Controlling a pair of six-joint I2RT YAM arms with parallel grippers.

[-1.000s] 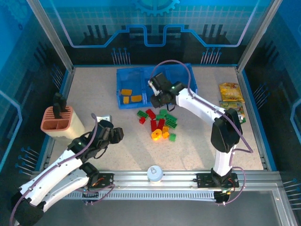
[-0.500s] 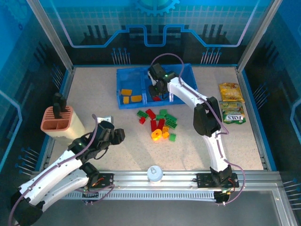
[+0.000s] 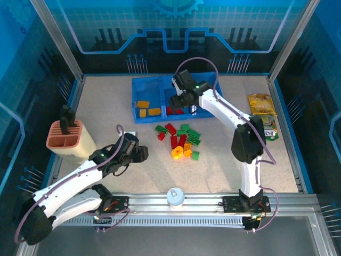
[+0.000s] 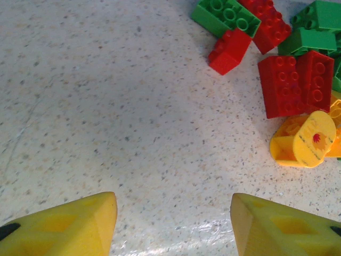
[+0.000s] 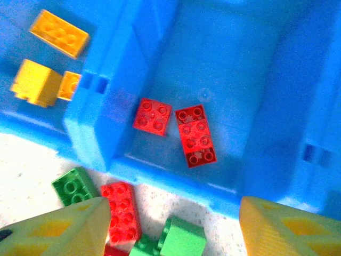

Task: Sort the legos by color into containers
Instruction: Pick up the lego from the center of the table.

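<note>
Two red legos (image 5: 194, 134) lie in middle container (image 5: 224, 58); my right gripper (image 5: 171, 208) spread above; left gripper (image 4: 173, 200) spread, empty, over table (image 4: 106, 106).

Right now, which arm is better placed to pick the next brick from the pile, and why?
Left, probably. The left gripper is open and low, with the pile just ahead. The right gripper, also open, hangs over the tray's middle section.
</note>
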